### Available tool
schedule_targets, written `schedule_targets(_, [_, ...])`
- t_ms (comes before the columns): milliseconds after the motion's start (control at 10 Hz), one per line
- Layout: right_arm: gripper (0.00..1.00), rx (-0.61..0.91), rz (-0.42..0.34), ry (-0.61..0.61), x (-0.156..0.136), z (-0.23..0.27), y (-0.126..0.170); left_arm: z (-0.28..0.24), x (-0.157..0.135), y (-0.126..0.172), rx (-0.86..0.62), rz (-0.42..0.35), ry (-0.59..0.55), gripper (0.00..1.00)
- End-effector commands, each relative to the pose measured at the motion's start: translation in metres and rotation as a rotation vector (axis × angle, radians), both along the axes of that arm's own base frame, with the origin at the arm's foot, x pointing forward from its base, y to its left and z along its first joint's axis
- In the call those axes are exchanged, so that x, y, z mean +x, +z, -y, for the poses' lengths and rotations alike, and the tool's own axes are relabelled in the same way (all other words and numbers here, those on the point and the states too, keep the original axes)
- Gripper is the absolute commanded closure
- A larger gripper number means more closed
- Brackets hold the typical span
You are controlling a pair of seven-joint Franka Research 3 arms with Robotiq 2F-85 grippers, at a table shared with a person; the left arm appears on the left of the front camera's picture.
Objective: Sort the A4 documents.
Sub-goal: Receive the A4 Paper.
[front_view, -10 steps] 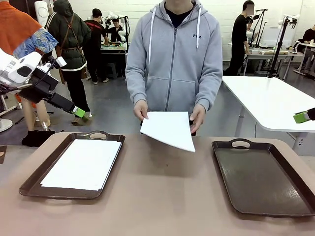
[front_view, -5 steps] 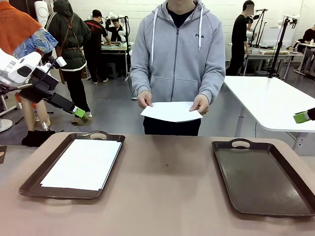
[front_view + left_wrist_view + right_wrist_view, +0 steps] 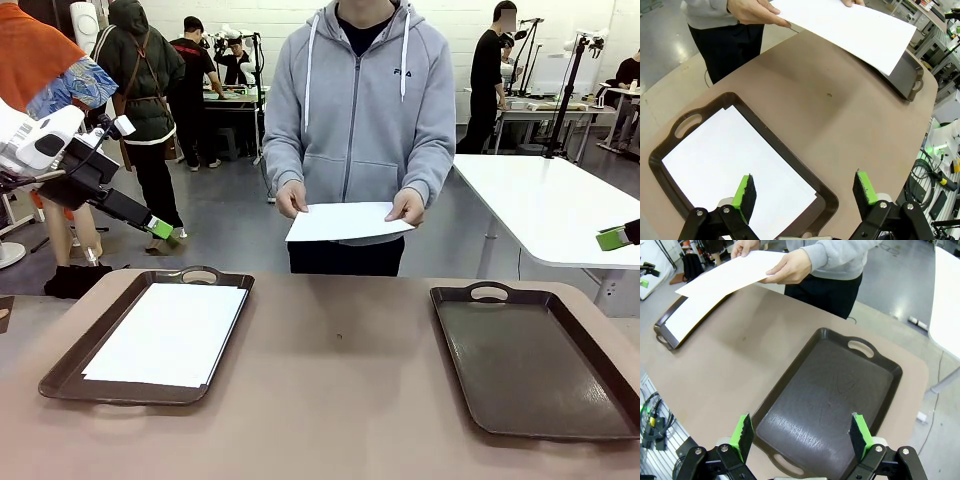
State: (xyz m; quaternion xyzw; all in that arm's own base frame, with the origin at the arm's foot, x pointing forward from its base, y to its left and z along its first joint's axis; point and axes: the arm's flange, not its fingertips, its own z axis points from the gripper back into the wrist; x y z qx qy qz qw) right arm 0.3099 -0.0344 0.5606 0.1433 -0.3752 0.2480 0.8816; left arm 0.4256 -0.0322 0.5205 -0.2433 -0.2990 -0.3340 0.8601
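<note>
Lifted since a second ago, the paper sheet [image 3: 347, 221] is now level in the person's hands [image 3: 408, 206], well ahead of both pincers. Left gripper [image 3: 806, 193] hangs spread wide above the tray [image 3: 70, 362] holding another sheet [image 3: 168, 333]; right gripper [image 3: 802, 435] gapes over the bare tray [image 3: 879, 362]. Best approach: take the sheet's near edge squarely.

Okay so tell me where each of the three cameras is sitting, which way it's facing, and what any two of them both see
Front: between the arms, facing across the table at the person; left arm at picture left.
Left wrist: above the left tray with paper, looking down; own open fingers show.
Right wrist: above the bare right tray, looking down; own open fingers show.
Shared: all three see the sheet in the person's hands.
</note>
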Motion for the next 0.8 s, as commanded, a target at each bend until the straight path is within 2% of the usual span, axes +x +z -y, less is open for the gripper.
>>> schedule_targets(0, [0.0,0.012,-0.003,0.01,0.0011,-0.0001,-0.0019,-0.0004,-0.0001,0.0,0.0,0.0,0.0,0.0])
schedule_targets(700, [0.0,0.012,-0.003,0.01,0.0011,-0.0001,-0.0019,-0.0004,-0.0001,0.0,0.0,0.0,0.0,0.0])
